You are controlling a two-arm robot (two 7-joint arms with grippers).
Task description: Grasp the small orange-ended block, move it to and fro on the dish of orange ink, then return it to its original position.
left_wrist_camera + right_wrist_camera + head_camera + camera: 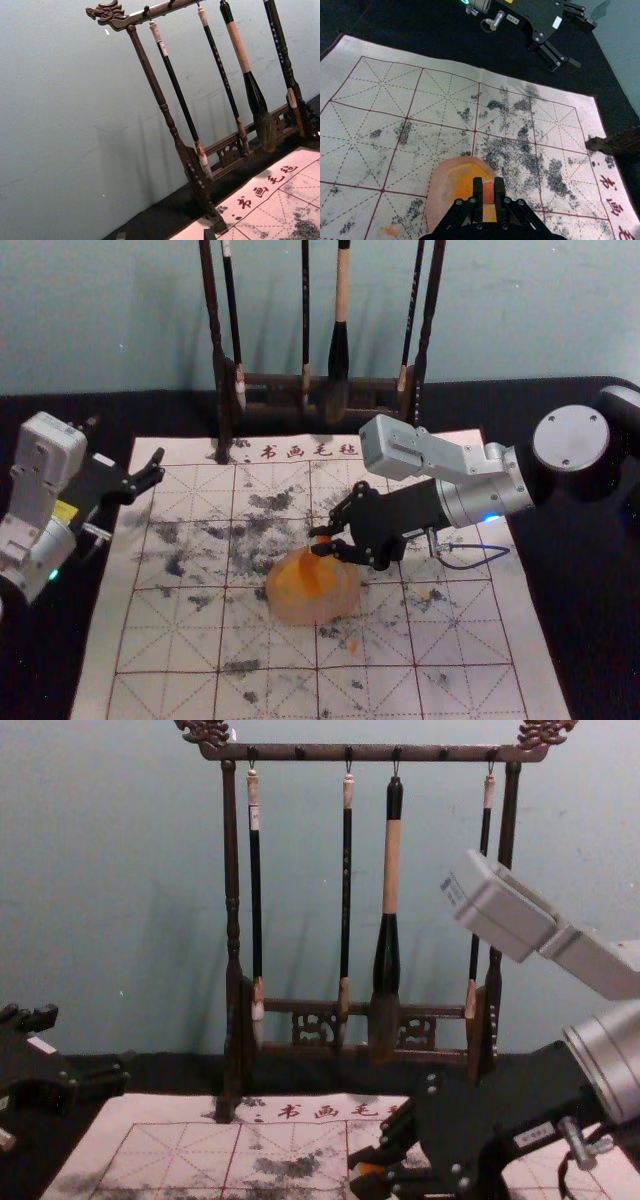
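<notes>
Right claw [317, 542] grips block [488, 192] over dish [290, 613] of orange ink [290, 583]; left claw [126, 440], spread, near mat [460, 615].

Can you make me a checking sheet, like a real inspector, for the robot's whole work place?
Surface: calligraphy mat with red grid lines, dark smudges and a few orange spots, on black cloth.
Job's things: small orange block over the dish of orange ink; whether it touches the ink, cannot tell.
Clutter: wooden brush stand with four hanging brushes, the thickest among them, behind the work.
Right tool: shut on the block, over the dish.
Left tool: open, at the mat's left side.
Cables: thin cable looping by the right wrist.
Surroundings: bluish-grey wall behind.
</notes>
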